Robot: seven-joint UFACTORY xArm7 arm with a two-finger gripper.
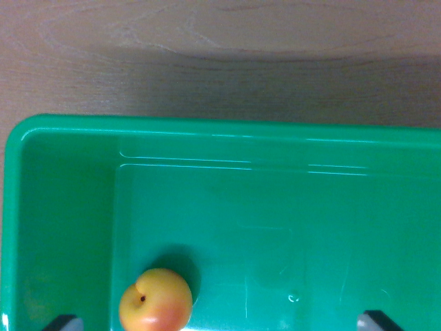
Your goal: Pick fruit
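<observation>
Wrist view: green tray (62, 207) on wooden table (220, 55)
Fruit (156, 301): on tray floor, near its left wall
Gripper (219, 323): fingertips spread wide, holding nothing

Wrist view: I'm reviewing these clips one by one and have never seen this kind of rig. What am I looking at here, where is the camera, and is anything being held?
This single picture comes from a camera mounted on the robot arm's wrist, looking down past its gripper. The two dark grey tips at the bottom edge are the gripper's fingertips; they stand wide apart, so it is open and holds nothing.

Below lies a green plastic bin on a light wooden table. Inside the bin, near its wall at the wrist view's left, sits one small round fruit, yellow-orange with a redder blush, its stem dimple facing up. It looks like an apricot or peach, though I cannot say which. The fruit lies between the fingertips, closer to the one at the view's left. Nothing else is in the bin's visible part.
</observation>
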